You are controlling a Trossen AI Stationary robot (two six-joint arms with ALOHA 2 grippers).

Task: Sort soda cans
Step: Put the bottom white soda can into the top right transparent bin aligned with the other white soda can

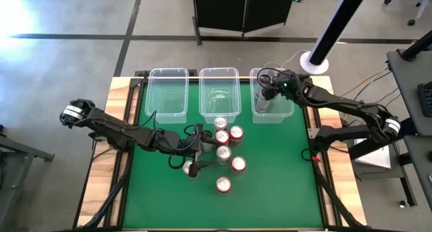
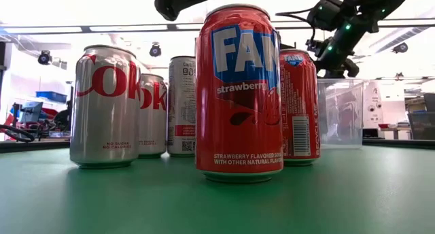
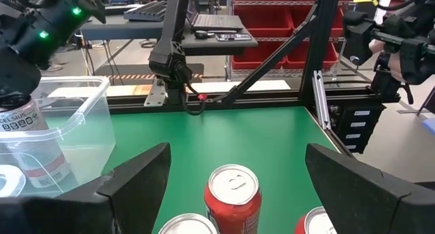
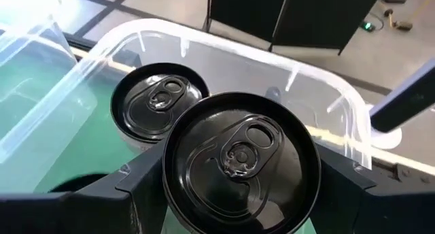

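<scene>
Currently my right hand (image 4: 238, 193) is clamped on a black-topped can (image 4: 239, 159), held over the right-hand bin (image 1: 275, 109) of three clear bins; a second black-topped can (image 4: 158, 101) already stands inside that bin, just beside it. Its label reads "CELSIUS" in the left wrist view.

Remaining cans (image 1: 224, 154) stand clustered on the green tabletop (image 1: 270, 191), in front of the middle bin (image 1: 219, 94). Legible there: "Coke" in red on two silver cans (image 2: 105, 105), and "Fanta", "strawberry", "strawberry flavored soda with other natural flavors" on a red can (image 2: 239, 91).

My left hand (image 3: 234, 186) is spread wide, empty, low over the cluster, with a red can (image 3: 233, 196) between its fingers.

Handling, as I judge it: rigid thin metal, smooth and likely slippery, denting under heavy squeeze; weight unknown, since I cannot tell full from empty. Best hold is across the body at mid-height, clear of neighbouring cans.
</scene>
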